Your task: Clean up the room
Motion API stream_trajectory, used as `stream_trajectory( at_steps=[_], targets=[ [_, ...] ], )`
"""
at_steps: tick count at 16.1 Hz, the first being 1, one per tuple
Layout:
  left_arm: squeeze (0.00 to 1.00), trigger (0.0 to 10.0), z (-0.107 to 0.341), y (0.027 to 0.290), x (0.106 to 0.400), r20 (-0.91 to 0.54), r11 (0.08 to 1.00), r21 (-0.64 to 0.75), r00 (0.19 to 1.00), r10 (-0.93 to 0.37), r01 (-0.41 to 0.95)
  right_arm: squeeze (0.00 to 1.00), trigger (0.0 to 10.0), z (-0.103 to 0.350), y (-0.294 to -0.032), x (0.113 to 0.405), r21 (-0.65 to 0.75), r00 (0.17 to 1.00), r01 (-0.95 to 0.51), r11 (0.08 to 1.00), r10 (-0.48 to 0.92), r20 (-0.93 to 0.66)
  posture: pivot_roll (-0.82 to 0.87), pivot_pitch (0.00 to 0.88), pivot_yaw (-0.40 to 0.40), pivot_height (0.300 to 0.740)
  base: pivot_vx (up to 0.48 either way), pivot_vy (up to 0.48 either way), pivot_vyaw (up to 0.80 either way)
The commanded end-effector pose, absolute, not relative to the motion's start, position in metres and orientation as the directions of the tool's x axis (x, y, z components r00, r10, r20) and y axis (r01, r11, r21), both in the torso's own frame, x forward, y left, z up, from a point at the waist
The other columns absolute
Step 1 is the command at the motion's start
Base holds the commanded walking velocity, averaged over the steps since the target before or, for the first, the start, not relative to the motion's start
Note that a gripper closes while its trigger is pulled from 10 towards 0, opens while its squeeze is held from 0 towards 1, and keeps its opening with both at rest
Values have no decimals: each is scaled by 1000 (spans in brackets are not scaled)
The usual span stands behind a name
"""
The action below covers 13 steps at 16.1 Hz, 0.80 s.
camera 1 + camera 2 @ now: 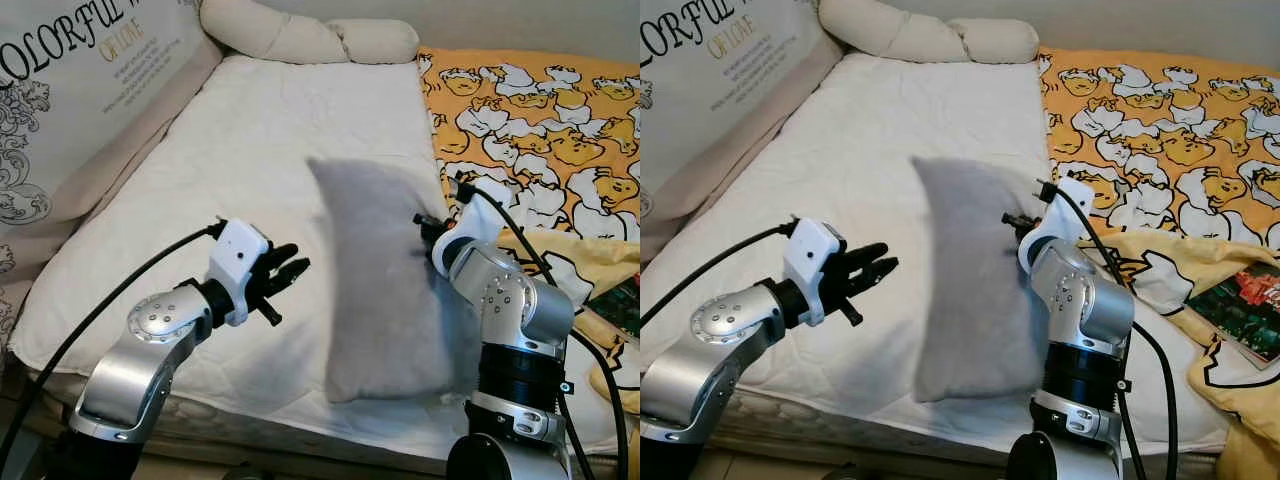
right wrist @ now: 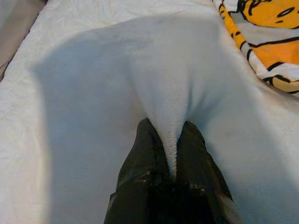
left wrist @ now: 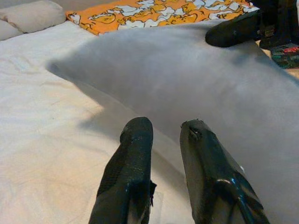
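Right claw [image 2: 170, 140] pinches the grey pillow's [image 1: 385, 290] edge above the bed [image 1: 230, 160]; left claw [image 1: 285, 272] hovers slightly parted, empty.

Mattress [image 1: 250, 150]: white, wrinkled cover, taken as landmark.
Bolster [image 1: 310, 40]: cream, lying across the mattress's far end, against the wall.
Printed cushion [image 1: 70, 90]: large, propped along the mattress's left edge; dark scrollwork and partial lettering "COLORFUL" readable.
Duck blanket [image 1: 540, 110]: orange with white and yellow cartoon ducks, covering the mattress's far right part, bunched toward the near right corner.
Book [image 1: 1240, 305]: dark green and red cover, lying on the blanket at the mattress's near right edge.
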<state>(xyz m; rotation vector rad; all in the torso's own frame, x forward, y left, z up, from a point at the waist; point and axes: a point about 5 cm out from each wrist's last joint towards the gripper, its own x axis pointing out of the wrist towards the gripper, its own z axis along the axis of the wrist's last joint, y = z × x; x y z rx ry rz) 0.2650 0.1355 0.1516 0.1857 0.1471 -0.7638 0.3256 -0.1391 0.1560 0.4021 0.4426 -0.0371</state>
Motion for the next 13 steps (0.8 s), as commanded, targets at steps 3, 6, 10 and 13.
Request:
stream_trajectory(
  at_steps=[3,6,10,13],
  targets=[
    [0,10000,150,135,266,-201,709,129,719,-666,693,0,10000,164,-104,332,361,909,21,932,132,-395,24,0,-30,740,0,0,0],
    [0,10000,146,135,269,-215,721,133,730,-649,681,94,10000,146,-102,330,373,876,79,924,114,-468,24,0,-31,740,0,0,0],
    [0,10000,138,129,284,-224,784,103,782,-581,612,1000,10000,135,-108,325,376,863,126,918,86,-498,12,0,-30,740,0,0,0],
    [0,10000,136,121,300,-179,864,31,853,-490,503,1000,10000,156,-136,329,289,931,36,957,73,-358,-19,0,-15,740,0,0,0]
  ],
)
